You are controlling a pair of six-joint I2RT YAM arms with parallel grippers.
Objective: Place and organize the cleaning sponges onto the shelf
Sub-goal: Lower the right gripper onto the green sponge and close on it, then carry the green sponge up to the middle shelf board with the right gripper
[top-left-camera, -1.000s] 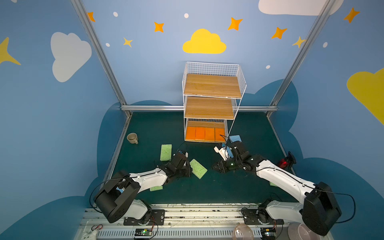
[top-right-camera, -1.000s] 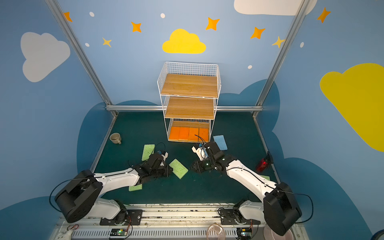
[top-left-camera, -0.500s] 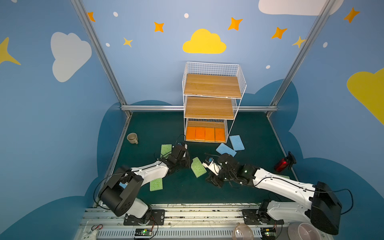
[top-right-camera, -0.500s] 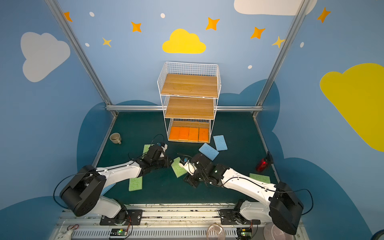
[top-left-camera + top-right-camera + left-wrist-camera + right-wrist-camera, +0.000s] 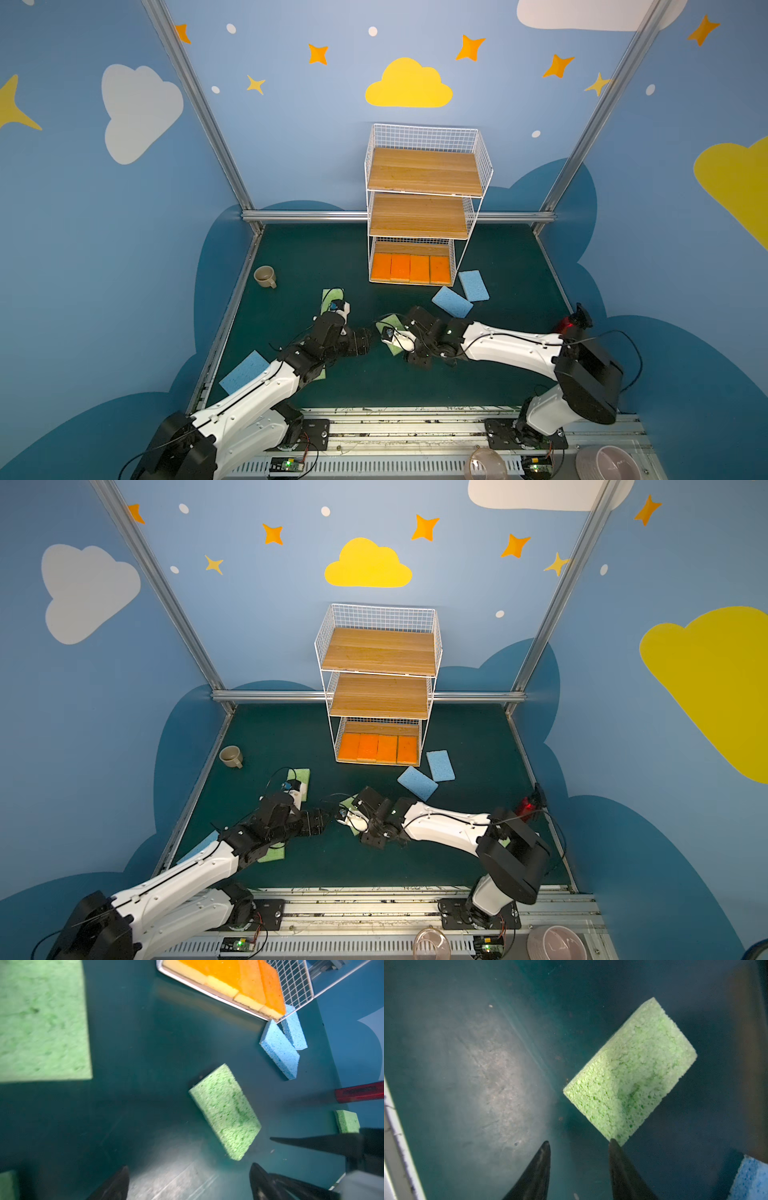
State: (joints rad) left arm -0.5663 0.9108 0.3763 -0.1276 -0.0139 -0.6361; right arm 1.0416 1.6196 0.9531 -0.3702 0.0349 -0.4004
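Pickup stage: light green porous rectangular sponge (image 5: 629,1072) lying loose; right gripper (image 5: 579,1141) parted, empty, beside it; left gripper (image 5: 190,1166) spread, empty; next, probably: straddle, pinch.

This is a robot test cell in a lab, dressed up like a child's playroom. Blue walls (image 5: 104,249) painted with a yellow cloud (image 5: 408,85) and orange stars (image 5: 318,54) close it in on three sides, framed by bare aluminium posts (image 5: 199,112). Two white-and-black robot arms (image 5: 511,351) are bolted to a metal rail (image 5: 415,428) along the front of a dark green tabletop (image 5: 332,249), beside a small circuit board (image 5: 286,464) with a green light. A small wire shelf (image 5: 424,174), scattered sponges (image 5: 452,302) and a mug (image 5: 264,276) are the household things there.
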